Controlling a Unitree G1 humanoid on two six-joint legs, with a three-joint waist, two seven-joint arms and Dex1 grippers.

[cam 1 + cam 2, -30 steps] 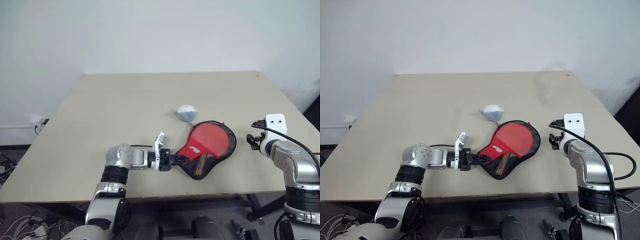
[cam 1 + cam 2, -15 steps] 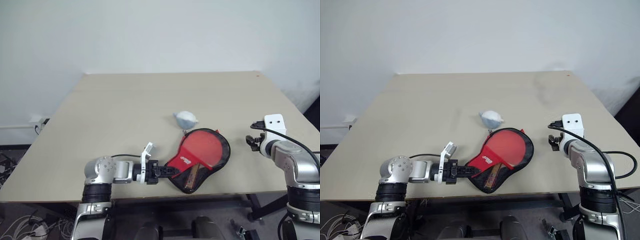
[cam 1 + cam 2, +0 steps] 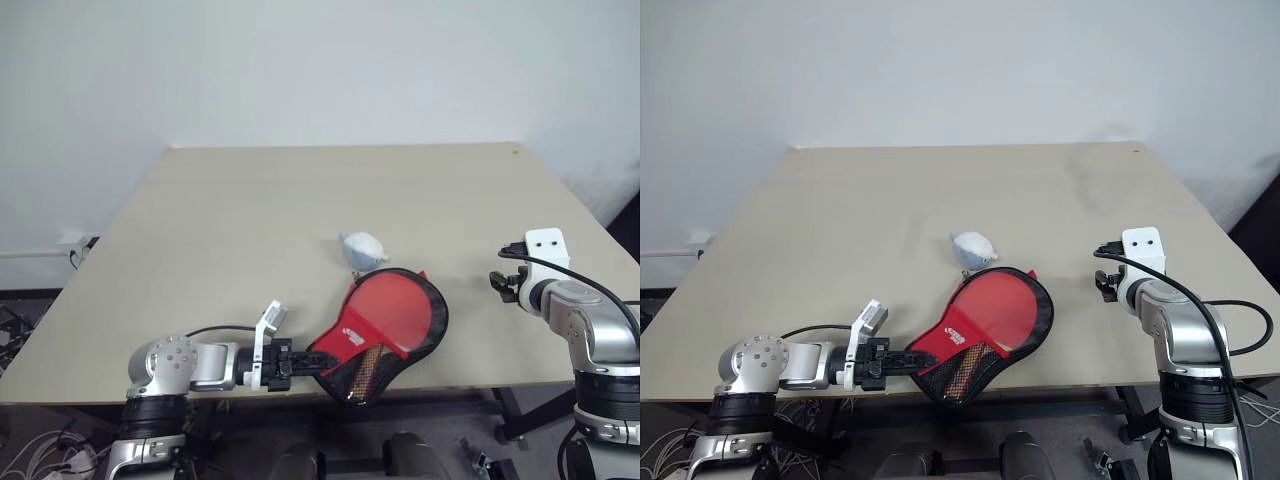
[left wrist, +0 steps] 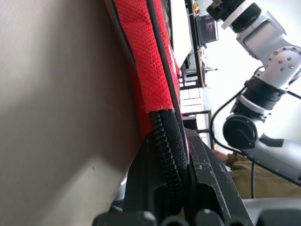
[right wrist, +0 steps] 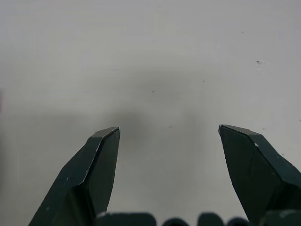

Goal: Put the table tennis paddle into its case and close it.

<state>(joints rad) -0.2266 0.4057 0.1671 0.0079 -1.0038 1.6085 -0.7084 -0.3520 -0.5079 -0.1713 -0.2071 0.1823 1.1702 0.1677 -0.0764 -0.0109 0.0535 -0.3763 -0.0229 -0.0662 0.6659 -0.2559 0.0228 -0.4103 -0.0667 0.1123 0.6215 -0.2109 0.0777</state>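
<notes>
The case point(image 3: 392, 312), black-rimmed with a red panel, lies flat near the table's front edge, and its narrow end hangs slightly over that edge. Inside it I see the paddle's light handle point(image 3: 377, 362) through the black mesh, and a round red face fills the wide part. My left gripper point(image 3: 305, 362) reaches in level from the left and is shut on the case's narrow end. The left wrist view shows its fingers point(image 4: 207, 183) clamped on the black zip edge point(image 4: 165, 136). My right gripper point(image 3: 503, 280) hovers open over bare tabletop to the right of the case, with nothing between its fingertips point(image 5: 103, 155).
A small white soft lump point(image 3: 362, 248) lies just behind the case, touching its far rim. The beige table point(image 3: 300, 200) stretches behind it to a white wall. Cables lie on the floor at the left.
My left gripper has dragged the case toward the front left of the table, and the case has kept nearly the same slant. The white lump shifted along behind it. The right arm stayed put.
</notes>
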